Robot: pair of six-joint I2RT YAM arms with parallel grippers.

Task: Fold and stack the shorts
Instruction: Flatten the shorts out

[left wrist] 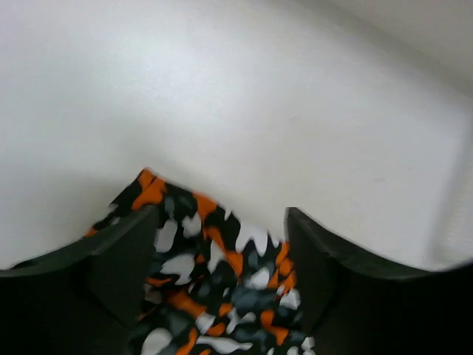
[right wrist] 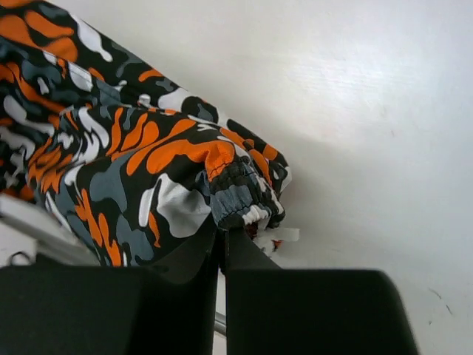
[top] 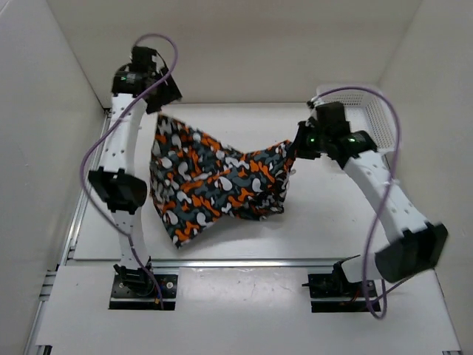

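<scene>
1. The shorts (top: 214, 185) are in the middle of the white table (top: 332, 222), spread between the two arms and not folded flat.
2. Their right end is raised and their lower edge lies nearer to us on the table.
3. The right gripper (top: 297, 146) is clenched on the right end. In the right wrist view its two fingers (right wrist: 199, 255) are pressed together on the gathered elastic hem of the shorts (right wrist: 148, 163).
4. The left gripper (top: 162, 109) is at the far left corner of the shorts. In the left wrist view its fingers (left wrist: 122, 259) stand wide apart, so it is released. The printed cloth (left wrist: 222, 274) lies between them, a little blurred.
5. A white mesh basket (top: 375, 118) stands at the far right, behind the right arm and apart from the shorts.
</scene>
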